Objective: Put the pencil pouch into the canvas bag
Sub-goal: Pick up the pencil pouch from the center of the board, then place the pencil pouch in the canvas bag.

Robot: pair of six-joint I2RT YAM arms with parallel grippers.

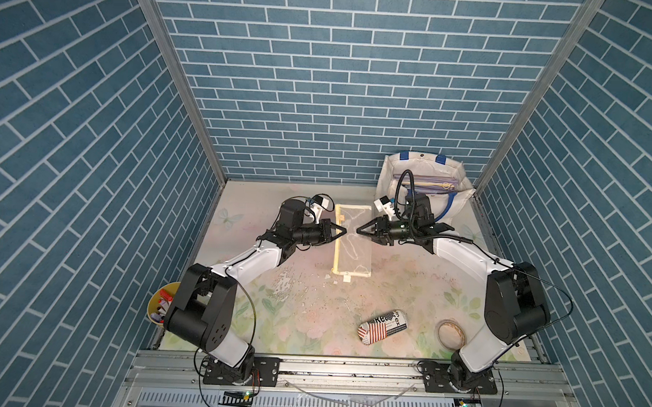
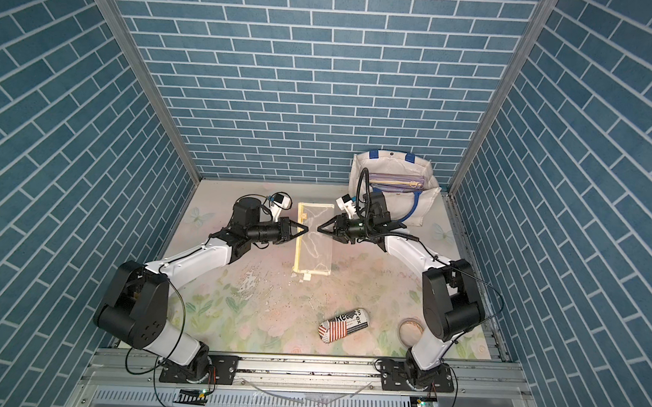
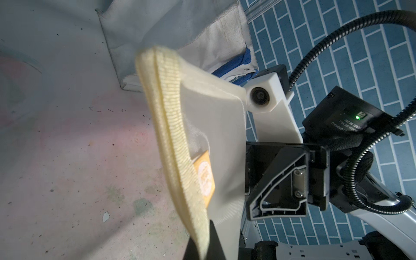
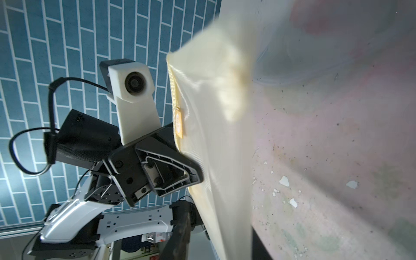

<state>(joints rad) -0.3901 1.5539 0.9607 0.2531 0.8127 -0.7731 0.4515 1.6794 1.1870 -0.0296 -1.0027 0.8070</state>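
Observation:
The pencil pouch is a clear flat sleeve with pale yellow trim and a small orange tag, and it is held between both grippers above the mat. My left gripper is shut on its yellow zipper edge. My right gripper faces it from the opposite side, with its fingers pinched on the pouch's other long edge. The canvas bag, off-white with blue handles, stands open at the back right, just behind my right arm.
A purple pouch with a yellow zipper lies inside the bag. A newsprint-and-flag patterned pouch and a tape roll lie on the floral mat near the front right. A yellow cup sits at the left edge.

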